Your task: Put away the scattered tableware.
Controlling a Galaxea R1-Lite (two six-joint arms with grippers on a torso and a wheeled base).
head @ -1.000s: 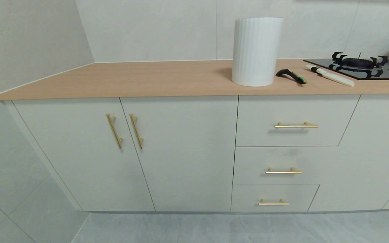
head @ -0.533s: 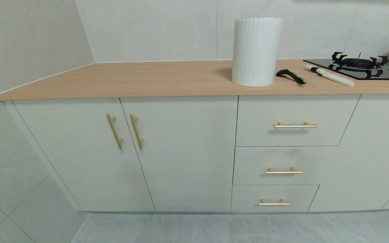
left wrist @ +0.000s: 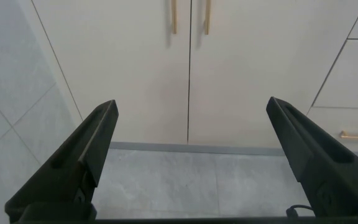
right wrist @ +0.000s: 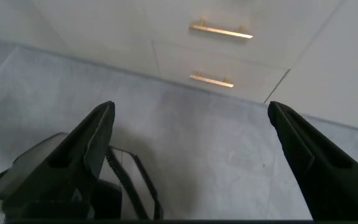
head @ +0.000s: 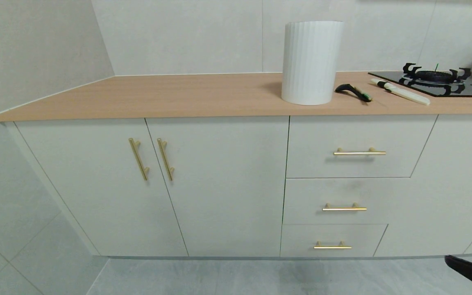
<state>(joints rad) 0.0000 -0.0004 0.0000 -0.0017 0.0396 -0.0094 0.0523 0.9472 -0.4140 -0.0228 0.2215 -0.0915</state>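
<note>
Near front edge of counter (head: 158,96), peeler (head: 352,91) and knife (head: 400,91) lie beside ribbed holder (head: 312,61), likely their store; left end effector (left wrist: 191,107), right end effector (right wrist: 191,109) gape wide.

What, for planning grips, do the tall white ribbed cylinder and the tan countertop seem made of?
Tall white ribbed cylinder: likely matte ceramic or plastic, given even vertical ribs and no glare. Tan countertop: wood or wood-look laminate, matte, showing faint grain.

Matt wood-grain countertop (head: 178,96), brass-look handles (head: 359,153)
</note>
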